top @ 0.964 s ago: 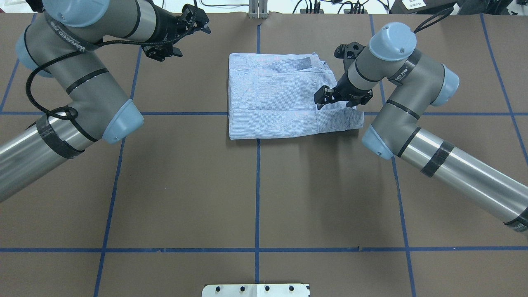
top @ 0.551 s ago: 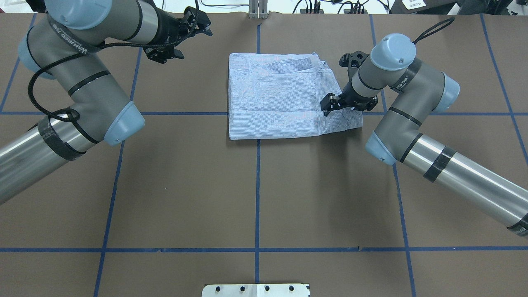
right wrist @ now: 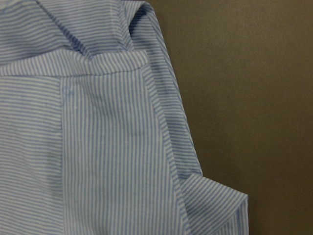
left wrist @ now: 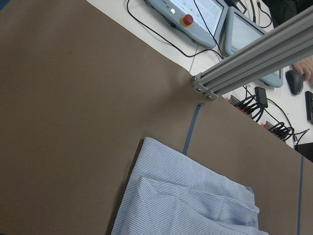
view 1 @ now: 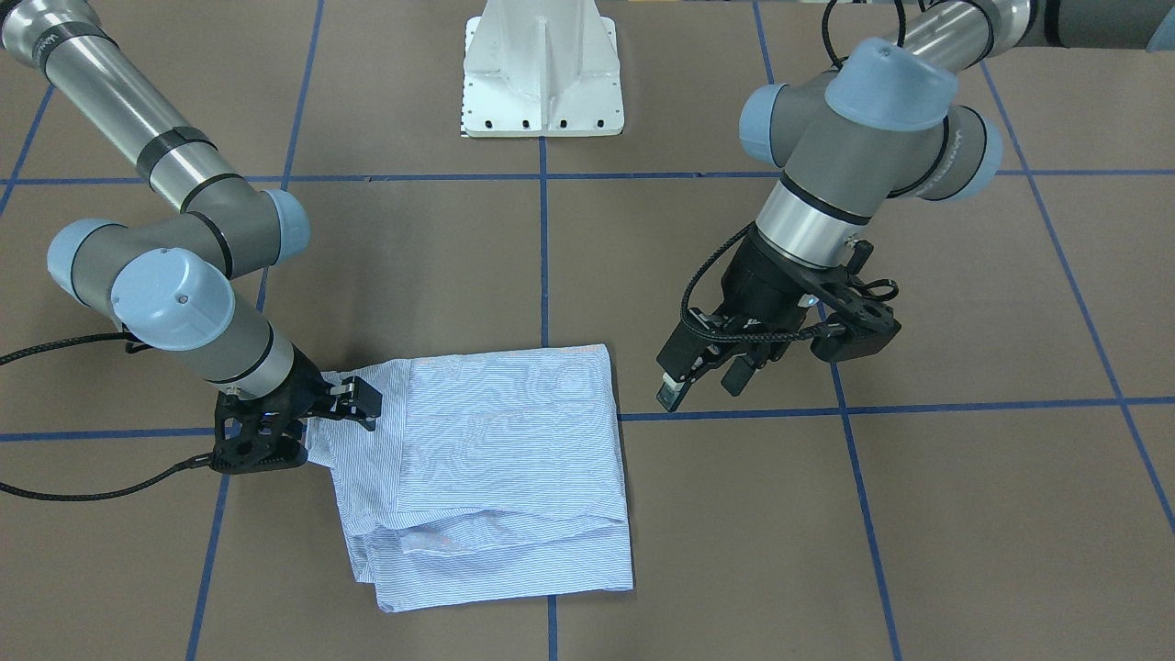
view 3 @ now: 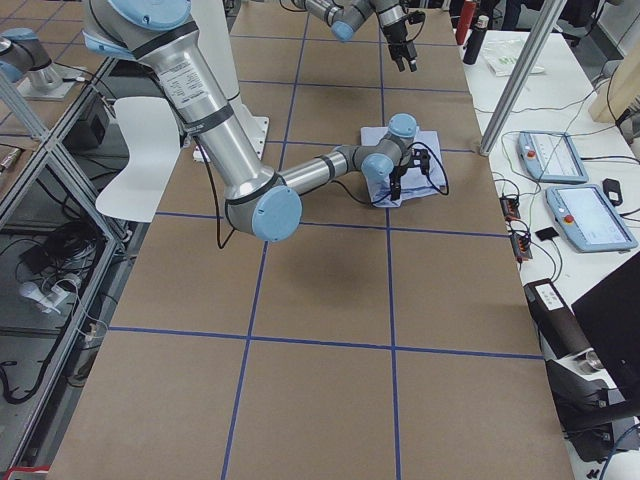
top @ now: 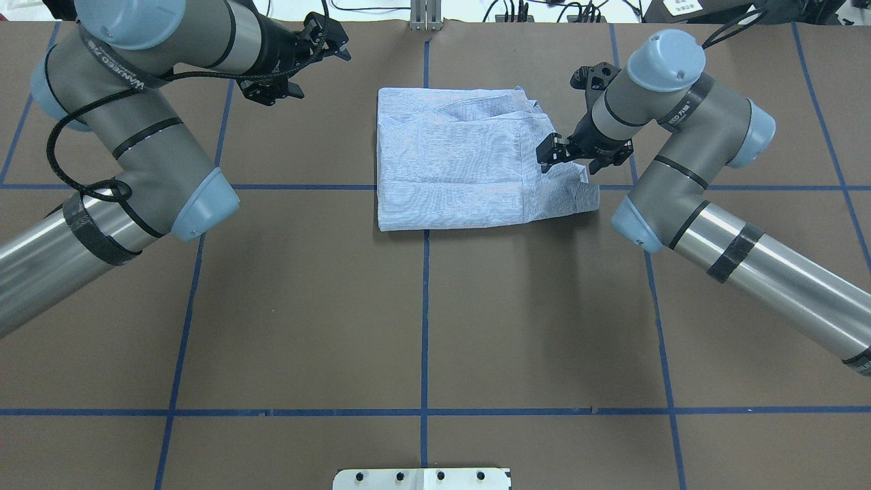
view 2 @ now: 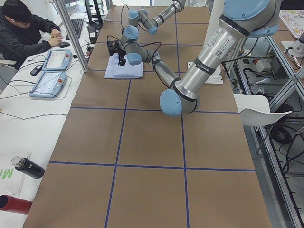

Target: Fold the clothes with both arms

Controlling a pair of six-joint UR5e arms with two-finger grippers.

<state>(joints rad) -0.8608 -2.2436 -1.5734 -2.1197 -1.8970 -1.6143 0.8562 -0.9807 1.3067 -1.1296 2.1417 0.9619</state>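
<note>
Shirt: the shirt (top: 463, 163) lies folded into a rough rectangle on the far half of the table (top: 306, 306), astride the centre tape line (top: 425, 306) and mostly to its right in the overhead view.
Lay of the cloth: the left edge is straight and stacked. The right edge is looser, with offset layers and a small flap poking out at the near right corner.
Handling: probably light, thin and limp. It will sag wherever it is unsupported, and the stacked layers may slide over each other if dragged.
Where to hold: likely the loose right-hand edge or its corners, pinching through every layer. A grip on the top ply alone would peel the fold open.
Right gripper: the right gripper (top: 548, 151) sits low at the shirt's right edge. No cloth looks lifted, and its jaws are parted.
Left gripper: the left gripper (view 1: 702, 390) hangs above bare table, well apart from the shirt, jaws spread and empty.
Progress: the fold looks nearly finished. Only tidying the right edge seems left.
</note>
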